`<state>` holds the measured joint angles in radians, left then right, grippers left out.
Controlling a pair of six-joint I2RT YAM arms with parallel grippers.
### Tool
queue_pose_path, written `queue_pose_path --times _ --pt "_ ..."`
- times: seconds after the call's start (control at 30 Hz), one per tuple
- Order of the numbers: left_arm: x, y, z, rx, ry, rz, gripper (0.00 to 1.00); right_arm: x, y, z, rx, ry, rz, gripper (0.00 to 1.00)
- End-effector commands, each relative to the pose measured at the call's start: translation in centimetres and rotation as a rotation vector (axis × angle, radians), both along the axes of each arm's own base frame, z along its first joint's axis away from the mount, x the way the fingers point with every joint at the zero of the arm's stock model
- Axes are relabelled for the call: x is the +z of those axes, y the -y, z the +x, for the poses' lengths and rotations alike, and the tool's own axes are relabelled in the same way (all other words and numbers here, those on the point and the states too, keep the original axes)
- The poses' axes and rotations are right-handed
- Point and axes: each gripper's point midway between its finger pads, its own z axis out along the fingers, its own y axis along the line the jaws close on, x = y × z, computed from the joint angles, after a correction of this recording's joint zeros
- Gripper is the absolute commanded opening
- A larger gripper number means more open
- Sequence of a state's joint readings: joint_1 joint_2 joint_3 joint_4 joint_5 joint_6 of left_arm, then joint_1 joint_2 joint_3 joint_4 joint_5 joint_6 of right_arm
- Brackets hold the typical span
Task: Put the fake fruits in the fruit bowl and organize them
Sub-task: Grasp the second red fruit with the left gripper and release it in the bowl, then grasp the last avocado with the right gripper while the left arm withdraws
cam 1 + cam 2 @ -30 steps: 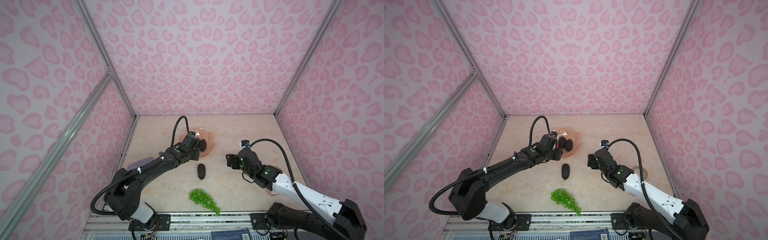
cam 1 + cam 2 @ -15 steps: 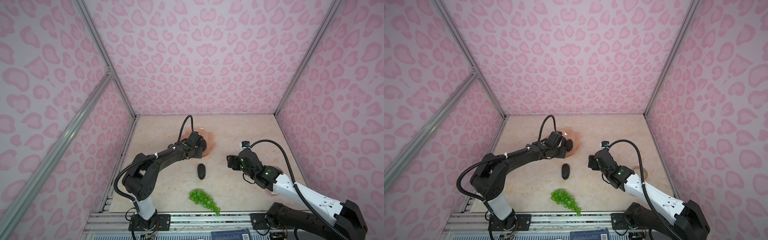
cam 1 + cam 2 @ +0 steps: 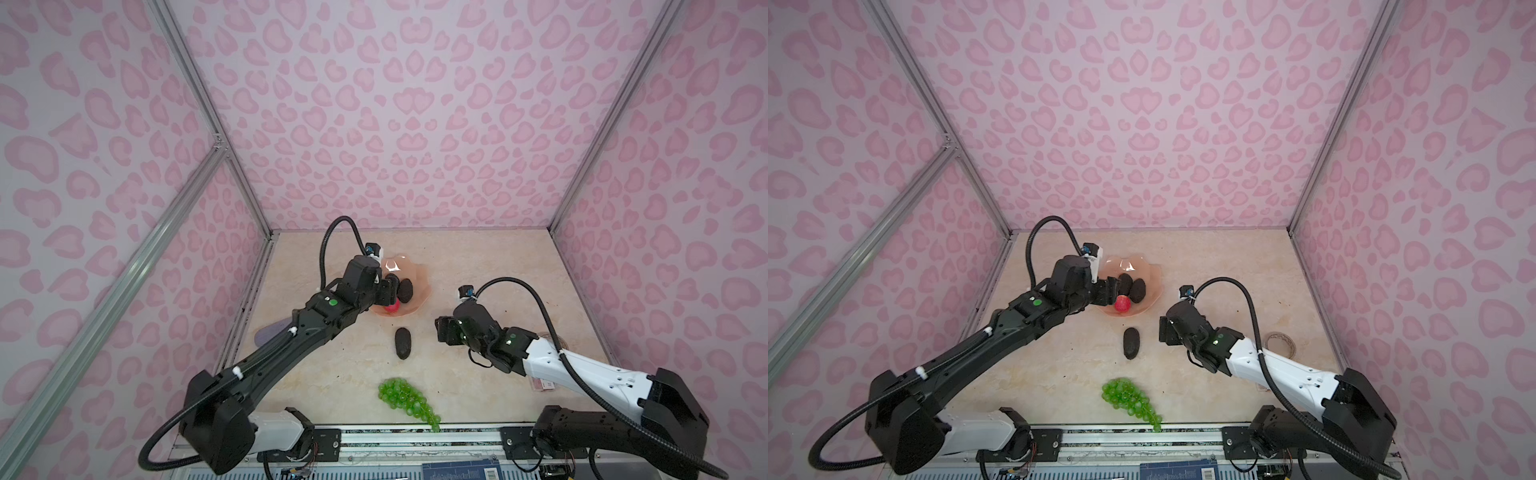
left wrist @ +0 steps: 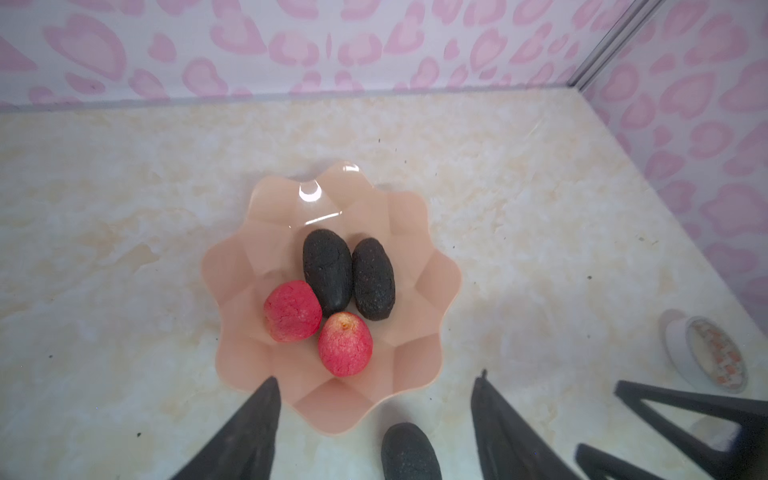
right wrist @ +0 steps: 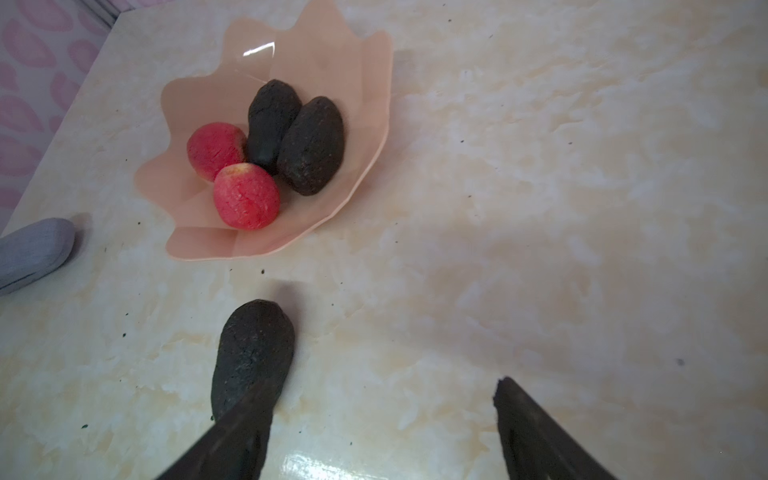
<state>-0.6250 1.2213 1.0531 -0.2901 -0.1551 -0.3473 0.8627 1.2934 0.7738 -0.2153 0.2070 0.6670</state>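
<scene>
1. A grey-purple oblong object (image 3: 268, 332) lies by the left edge of the marbled tabletop (image 3: 478, 257), partly hidden under the left arm in a top view.
2. The left gripper (image 4: 376, 378) hangs over the near-left rim of the fruit bowl (image 4: 291, 199). Its jaws are spread apart and nothing is between them.
3. The peach-pink scalloped bowl sits left of centre in the back half of the tabletop.
4. Inside it, two dark avocados (image 4: 328, 270) (image 4: 372, 278) lie side by side, touching along their lengths.
5. Two red fruits (image 4: 292, 311) (image 4: 345, 344) rest against each other at the avocados' nearer ends, on the side toward the front edge.
6. A third avocado (image 3: 402, 343) lies on the bare tabletop just in front of the bowl, near the middle, apart from the rim.
7. The bunch of green grapes (image 3: 405, 397) lies close to the front edge, near its middle, well apart from the bowl, its thin end trailing toward the front rail.
8. The right gripper (image 5: 382, 386) hovers beside the lone avocado on its right. Its jaws are wide apart and grasp nothing. In the right wrist view one finger (image 5: 245, 419) overlaps the avocado's end, but whether it touches is unclear.
9. A roll of tape (image 3: 1279, 343) lies near the right edge, behind the right arm.
</scene>
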Motion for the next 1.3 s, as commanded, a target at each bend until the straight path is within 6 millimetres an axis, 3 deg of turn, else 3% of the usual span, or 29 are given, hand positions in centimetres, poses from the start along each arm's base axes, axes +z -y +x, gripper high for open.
queue_pose_path --times 0.0,0.1,0.3,0.53,0.67,0.83,1.0,1.27 --pt "2.6 -2.6 -1.7 0.057 0.113 -0.043 0.74 -0.6 -3.6 -0.2 0.044 -0.017 0.042 0.83" --pt "2.9 -5.7 -4.4 0.122 0.167 -0.081 0.77 -2.0 -6.8 -0.7 0.094 -0.048 0.039 0.83" --pt "-0.4 -10.3 -8.9 0.211 0.169 -0.127 0.86 -5.3 -10.1 -0.7 0.113 -0.103 -0.001 0.81" --pt "-3.2 -12.5 -11.6 0.268 0.133 -0.200 0.91 -7.8 -11.3 0.3 0.099 -0.130 -0.046 0.74" --pt "-3.6 -12.7 -11.8 0.273 0.123 -0.197 0.93 -8.5 -11.6 0.4 0.100 -0.142 -0.057 0.59" --pt "-3.9 -12.2 -11.5 0.257 0.105 -0.190 0.94 -8.9 -10.8 0.1 0.087 -0.150 -0.069 0.40" --pt "-3.9 -11.7 -11.2 0.249 0.099 -0.187 0.94 -7.7 -8.6 -0.9 0.068 -0.141 -0.082 0.32" --pt "-3.8 -11.3 -10.8 0.238 0.095 -0.185 0.95 -1.3 -3.2 -0.7 -0.012 -0.012 -0.151 0.30"
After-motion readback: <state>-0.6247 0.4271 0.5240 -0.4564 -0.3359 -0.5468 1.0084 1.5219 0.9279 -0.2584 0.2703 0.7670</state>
